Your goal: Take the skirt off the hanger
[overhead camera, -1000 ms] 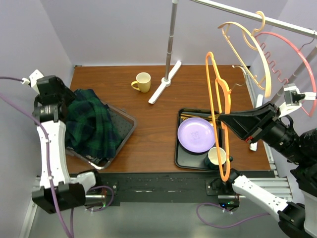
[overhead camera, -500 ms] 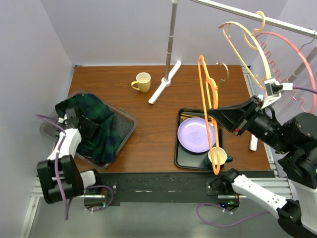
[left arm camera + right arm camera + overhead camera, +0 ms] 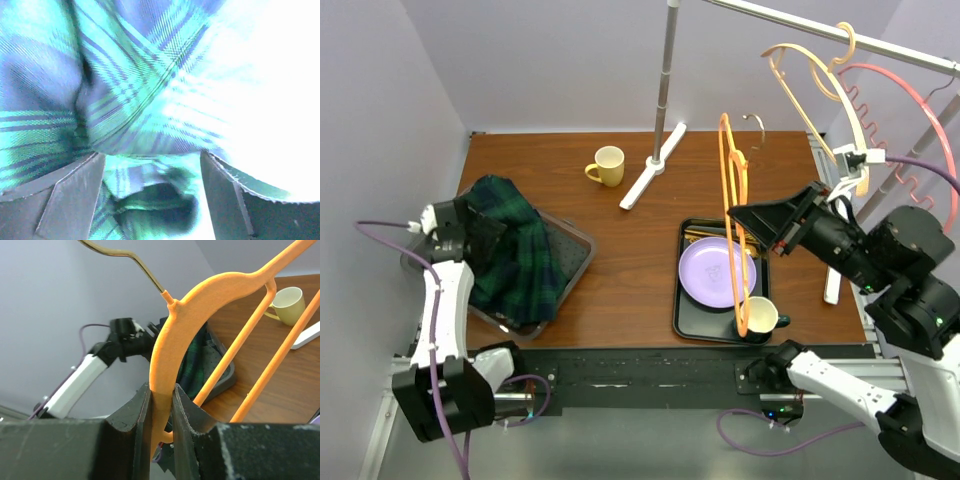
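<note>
The dark green and blue plaid skirt (image 3: pixel 510 245) lies bunched in a grey tray (image 3: pixel 576 262) on the left of the table, off the hanger. My left gripper (image 3: pixel 460 228) is at the skirt's left edge. In the left wrist view its jaws (image 3: pixel 152 160) stand wide apart and plaid cloth (image 3: pixel 140 85) fills the space between and beyond them. My right gripper (image 3: pixel 738 215) is shut on the bare orange hanger (image 3: pixel 732 230), held upright above the black tray. The right wrist view shows the jaws (image 3: pixel 161 390) clamped on the hanger's shoulder (image 3: pixel 200 295), with the skirt (image 3: pixel 192 365) behind.
A black tray (image 3: pixel 682 300) holds a purple plate (image 3: pixel 717 272) and a dark mug (image 3: pixel 758 318). A yellow mug (image 3: pixel 608 165) stands at the back. The rack's pole (image 3: pixel 668 80) and white foot (image 3: pixel 653 165) are behind. A yellow hanger (image 3: pixel 815 75) and a pink hanger (image 3: pixel 910 100) hang on the rail.
My left arm dipped down to the tray, then came up against the skirt's left edge. My right gripper has carried the orange hanger left and farther back.
</note>
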`<action>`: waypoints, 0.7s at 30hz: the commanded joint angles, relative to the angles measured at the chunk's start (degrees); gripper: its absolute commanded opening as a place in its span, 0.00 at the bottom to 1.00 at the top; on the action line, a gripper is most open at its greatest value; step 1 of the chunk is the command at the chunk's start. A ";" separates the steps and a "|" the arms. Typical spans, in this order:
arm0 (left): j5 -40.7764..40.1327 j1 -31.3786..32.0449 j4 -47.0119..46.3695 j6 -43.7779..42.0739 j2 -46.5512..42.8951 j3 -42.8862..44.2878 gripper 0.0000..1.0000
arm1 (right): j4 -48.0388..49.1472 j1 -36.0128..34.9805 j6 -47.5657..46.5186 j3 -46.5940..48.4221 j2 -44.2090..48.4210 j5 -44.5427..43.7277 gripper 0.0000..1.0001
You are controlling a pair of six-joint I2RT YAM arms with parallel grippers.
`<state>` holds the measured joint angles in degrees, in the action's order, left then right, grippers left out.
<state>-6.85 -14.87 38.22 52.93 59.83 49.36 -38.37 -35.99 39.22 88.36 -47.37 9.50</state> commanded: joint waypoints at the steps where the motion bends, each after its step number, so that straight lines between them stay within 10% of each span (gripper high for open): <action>1: -8.26 -0.24 6.87 -2.03 -5.15 9.33 0.84 | 4.79 0.04 0.86 -0.03 -4.56 -2.55 0.00; 21: 1.95 0.64 -12.47 -11.45 12.05 7.43 0.80 | 6.99 0.56 -7.05 26.33 -36.89 -20.83 0.00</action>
<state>-4.34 -14.26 26.94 42.54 67.46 59.48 -35.03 -35.97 34.68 106.87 -81.17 -6.81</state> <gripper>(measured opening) 0.809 0.200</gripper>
